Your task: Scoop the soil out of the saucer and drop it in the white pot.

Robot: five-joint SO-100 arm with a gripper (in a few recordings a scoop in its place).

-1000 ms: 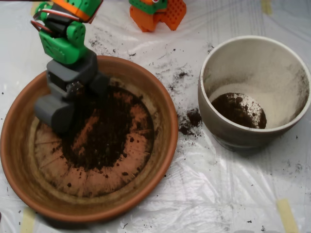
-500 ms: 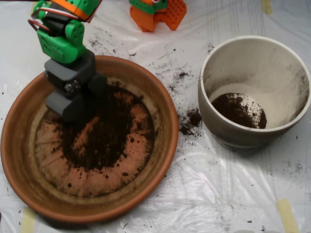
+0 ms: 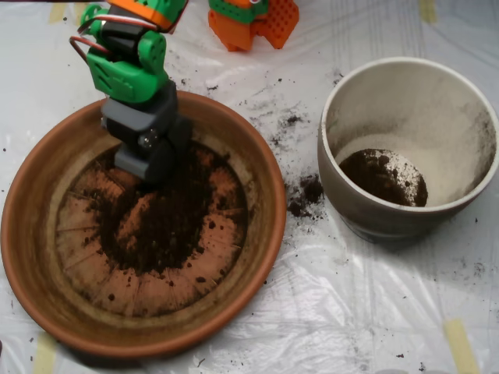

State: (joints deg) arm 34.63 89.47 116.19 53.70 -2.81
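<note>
The terracotta saucer (image 3: 31, 234) lies at the left, with the dark soil (image 3: 168, 222) spread over the middle of its ridged bottom. My grey scoop (image 3: 148, 156) hangs from the green and orange arm (image 3: 129, 58) and is down in the back part of the soil patch. Its two halves are drawn together into one compact block, with soil around their lower edges. The white pot (image 3: 405, 70) stands at the right, apart from the scoop, and holds a small heap of soil (image 3: 382, 178) on its bottom.
Spilled soil (image 3: 304, 195) lies on the clear plastic sheet between saucer and pot, with finer crumbs scattered behind. An orange and green robot part (image 3: 251, 19) stands at the back edge. Tape strips (image 3: 460, 343) hold the sheet down.
The scoop's left half has swung in from the saucer's left side toward the right half, closing the scoop. The arm has shifted right, and soil at the patch's left edge was pushed inward.
</note>
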